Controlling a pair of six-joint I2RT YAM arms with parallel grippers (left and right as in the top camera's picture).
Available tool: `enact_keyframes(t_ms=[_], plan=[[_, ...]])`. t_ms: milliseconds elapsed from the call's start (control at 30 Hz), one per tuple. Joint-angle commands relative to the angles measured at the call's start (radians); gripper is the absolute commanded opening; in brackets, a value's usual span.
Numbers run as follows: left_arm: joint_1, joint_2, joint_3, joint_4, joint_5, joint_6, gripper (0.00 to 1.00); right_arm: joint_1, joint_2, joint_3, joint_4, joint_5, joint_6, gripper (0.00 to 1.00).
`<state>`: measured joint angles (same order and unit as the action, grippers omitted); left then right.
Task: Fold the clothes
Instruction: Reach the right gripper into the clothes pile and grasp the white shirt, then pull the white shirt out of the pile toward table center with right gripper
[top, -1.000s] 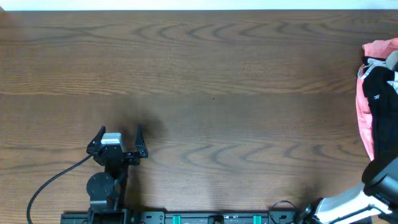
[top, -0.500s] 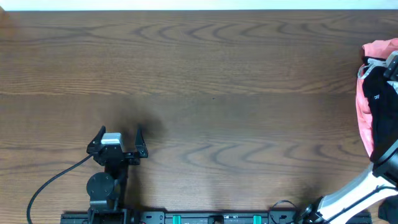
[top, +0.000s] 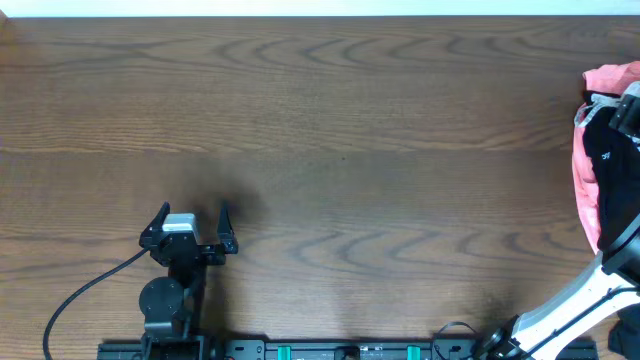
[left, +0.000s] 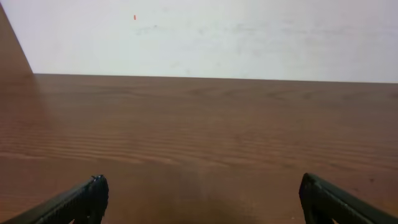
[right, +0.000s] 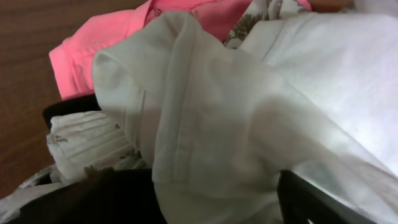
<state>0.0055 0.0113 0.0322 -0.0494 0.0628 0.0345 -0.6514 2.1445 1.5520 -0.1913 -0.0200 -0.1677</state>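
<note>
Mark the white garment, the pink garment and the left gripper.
white garment (right: 177, 124), right wrist view, stitched seam.
pink garment (right: 74, 62), right wrist view, leftmost fold.
left gripper (top: 193, 210), overhead view, midway between fingertips.

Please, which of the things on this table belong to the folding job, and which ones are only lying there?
For the job:
- white T-shirt, on the pile at the right edge
- right hand, open over it
- left hand, open, far from the pile
- table

Only lying there, in the same pile:
- pink garment
- black garment
- flower-print cloth
</note>
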Motion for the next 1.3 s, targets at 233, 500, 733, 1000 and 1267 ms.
enact_keyframes(t_ms=[233, 500, 733, 1000, 1267], plan=[[0.005, -0.001, -0.028, -0.016, -0.004, 0.014, 0.98, -0.011, 0.003, 0.011, 0.066, -0.015, 0.031, 0.8], [0.005, -0.001, -0.028, -0.016, -0.004, 0.014, 0.98, -0.011, 0.034, 0.011, 0.098, -0.015, 0.033, 0.8], [0.005, -0.001, -0.028, -0.016, -0.004, 0.014, 0.98, -0.011, 0.054, 0.011, 0.106, -0.015, 0.033, 0.73], [0.005, -0.001, -0.028, -0.016, -0.004, 0.014, 0.98, -0.011, 0.053, 0.011, 0.103, -0.015, 0.04, 0.23], [0.005, -0.001, -0.028, -0.016, -0.004, 0.014, 0.98, -0.011, -0.095, 0.011, 0.082, -0.014, 0.04, 0.01]])
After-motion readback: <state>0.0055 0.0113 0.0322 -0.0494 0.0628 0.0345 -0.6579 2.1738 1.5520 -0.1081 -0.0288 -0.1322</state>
